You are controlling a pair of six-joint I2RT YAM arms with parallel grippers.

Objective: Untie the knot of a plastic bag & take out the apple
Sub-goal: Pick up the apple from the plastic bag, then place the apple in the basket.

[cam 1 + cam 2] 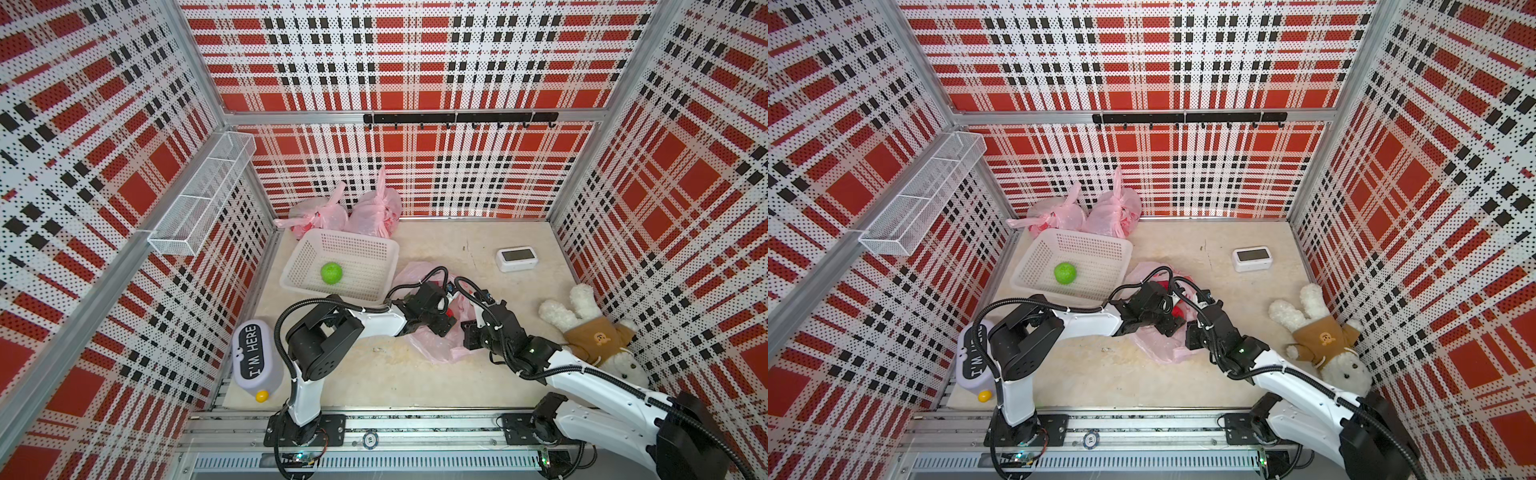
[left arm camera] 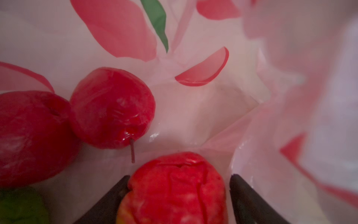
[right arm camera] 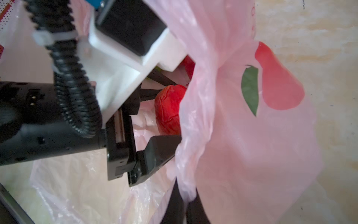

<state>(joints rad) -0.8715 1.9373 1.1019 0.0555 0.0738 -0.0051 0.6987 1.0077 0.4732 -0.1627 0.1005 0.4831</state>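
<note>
An opened pink plastic bag (image 1: 432, 347) (image 1: 1158, 347) lies mid-table. My left gripper (image 2: 179, 176) is inside it, open. Its black fingers (image 2: 244, 194) stand on either side of a wrinkled red apple (image 2: 174, 190); one finger touches it and a thin gap shows at the other. The right wrist view shows that apple (image 3: 168, 108) between the left fingers (image 3: 160, 149). Two more red apples (image 2: 112, 108) (image 2: 33, 135) and a green fruit (image 2: 19, 209) lie deeper in the bag. My right gripper (image 3: 186, 201) (image 1: 468, 332) is shut on the bag's rim (image 3: 188, 164), holding the mouth up.
A white basket (image 1: 353, 235) left of the bag holds a green fruit (image 1: 331, 273). Two knotted pink bags (image 1: 320, 214) (image 1: 376, 210) stand behind it. A white clock (image 1: 516, 258), a plush toy (image 1: 590, 332) and a purple container (image 1: 255, 357) lie around.
</note>
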